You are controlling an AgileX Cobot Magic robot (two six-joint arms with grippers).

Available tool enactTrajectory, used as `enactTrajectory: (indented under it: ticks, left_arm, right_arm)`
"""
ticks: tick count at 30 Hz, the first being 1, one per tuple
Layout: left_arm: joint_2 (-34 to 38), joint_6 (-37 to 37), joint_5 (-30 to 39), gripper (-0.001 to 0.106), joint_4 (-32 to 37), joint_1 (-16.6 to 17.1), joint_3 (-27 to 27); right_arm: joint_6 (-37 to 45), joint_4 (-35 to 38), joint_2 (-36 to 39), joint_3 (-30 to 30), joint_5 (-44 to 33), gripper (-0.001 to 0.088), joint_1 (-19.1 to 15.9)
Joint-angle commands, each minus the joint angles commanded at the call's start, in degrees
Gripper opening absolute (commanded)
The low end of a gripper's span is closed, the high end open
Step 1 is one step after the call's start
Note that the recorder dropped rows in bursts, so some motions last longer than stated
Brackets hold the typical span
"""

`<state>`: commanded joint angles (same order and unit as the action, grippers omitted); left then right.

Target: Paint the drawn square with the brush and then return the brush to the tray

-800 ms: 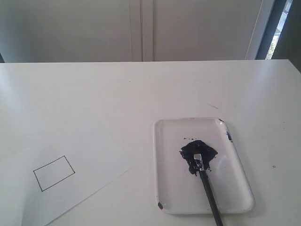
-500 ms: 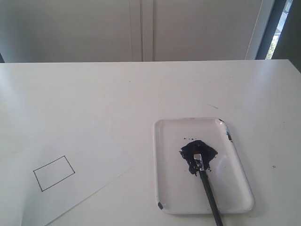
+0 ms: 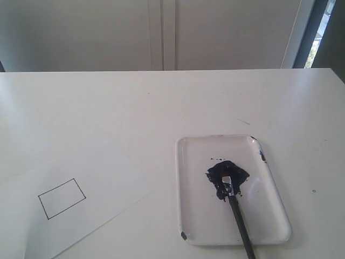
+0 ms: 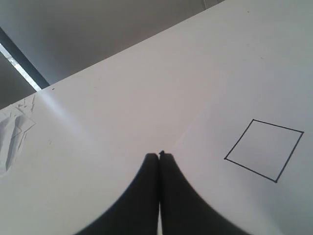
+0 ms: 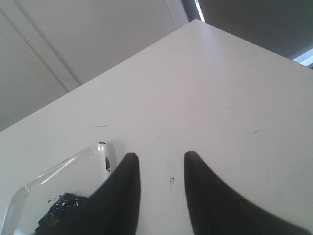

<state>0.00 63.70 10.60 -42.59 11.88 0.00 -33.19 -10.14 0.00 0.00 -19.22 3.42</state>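
Glossy white tray (image 3: 188,162), a rounded rectangle with a raised rim, lying at the right of a matt white worktop (image 3: 161,102). A dark navy paint blotch (image 3: 218,174) with ragged, spattered edges sits at its middle. The brush (image 3: 237,213), a thin black stick with a silver ferrule, rests with its flat stained bristles in the blotch; its handle crosses the tray's near rim and runs out of the exterior view. The drawn square (image 3: 62,198), a tilted outline of thin black lines with a white interior, lies on a flat paper sheet (image 3: 108,172) at the left, well apart from the tray. Pale wall panels (image 3: 161,32) with vertical seams close the room behind, and a dark window frame (image 3: 312,32) stands at the far right. The left fingers (image 4: 142,196), smooth and black, are pressed together and hold nothing, high above the worktop. The right fingers (image 5: 120,196) stand parted and empty, well above the worktop. A crumpled white sheet (image 4: 12,132) shows in the left wrist view.
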Motion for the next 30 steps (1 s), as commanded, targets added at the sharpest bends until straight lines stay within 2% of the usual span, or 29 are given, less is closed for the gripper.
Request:
enactTrajectory:
  ticks: [2,6,12,18,26,30]
  left_arm:
    - [0.0,1.0,-1.7,0.000,-0.1,0.0,0.0]
    - [0.0,-2.7,-2.4,0.000,-5.2,0.0,0.0]
    - [0.0,-3.1,-2.6,0.000,-5.8,0.0,0.0]
    - [0.0,-8.9,-2.0,0.000,-11.5,0.0,0.0]
    - [0.0,-7.5,7.1,0.000,-17.5,0.0,0.0]
    - [0.0,-2.7,11.3,0.000,-25.5,0.0,0.0]
  right_arm:
    - [0.0,0.0,0.0,0.0,0.0,0.0302,0.0]
    - [0.0,0.0,0.0,0.0,0.0,0.0302,0.0]
    - [0.0,0.0,0.0,0.0,0.0,0.0302,0.0]
    - [-0.2,0.0,0.0,0.0,0.9,0.0302,0.0]
    - [3.0,0.0,0.0,0.0,5.5,0.0302,0.0]
    - [9.5,0.0,0.0,0.0,13.1,0.0302,0.0]
